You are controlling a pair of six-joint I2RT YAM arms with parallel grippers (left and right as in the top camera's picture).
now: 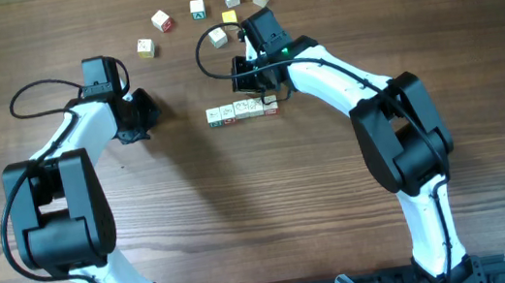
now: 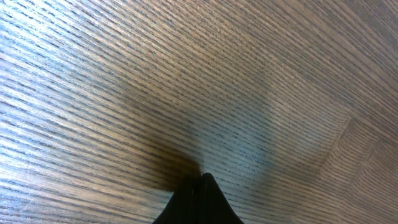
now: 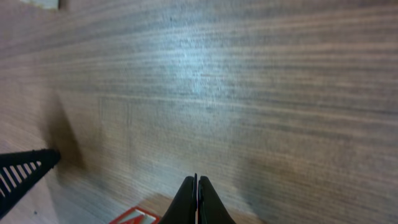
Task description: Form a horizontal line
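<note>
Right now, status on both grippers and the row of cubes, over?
Left gripper shut, empty, apart from the row of cubes. Right gripper shut, empty, just behind its middle. Row straight, cubes touching. Loose cubes beyond, not in the way.

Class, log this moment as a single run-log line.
horizontal line: five cubes touching | right gripper: shut, just behind line's middle | left gripper: shut, empty, off left

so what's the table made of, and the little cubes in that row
The table looks like wood or a wood-grain laminate: brown, with fine parallel grain lines and a soft sheen under the light. The row of cubes looks whitish and matte, with red or green printed faces. They could be painted wood or plastic, but they are too small to tell which.
</note>
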